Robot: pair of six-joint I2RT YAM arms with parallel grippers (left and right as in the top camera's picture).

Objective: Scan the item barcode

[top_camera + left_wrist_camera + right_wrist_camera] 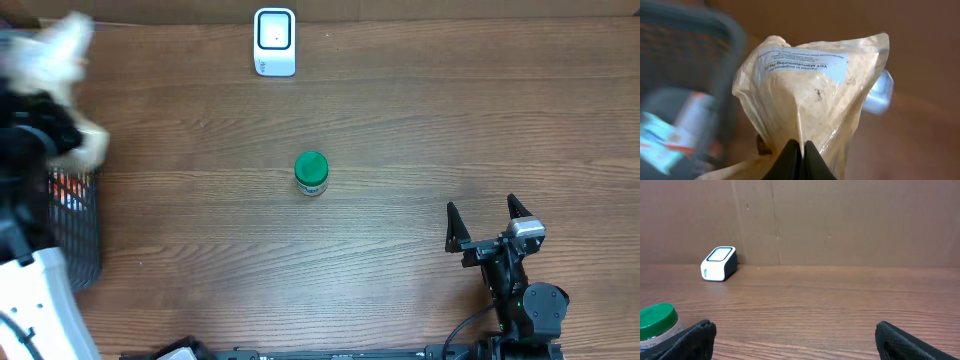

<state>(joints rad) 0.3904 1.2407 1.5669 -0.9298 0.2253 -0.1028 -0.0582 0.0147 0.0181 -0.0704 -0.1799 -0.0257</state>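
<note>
The left gripper is clamped on a bag of pale powder, held up near the basket at the table's left edge. The pickup looks done; setting the bag down on the table is left. The right gripper stands wide open and empty near the near right corner.

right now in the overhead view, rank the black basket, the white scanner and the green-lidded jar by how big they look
1. black basket, largest even though partly hidden
2. white scanner
3. green-lidded jar, smallest, though not far behind the scanner
</note>
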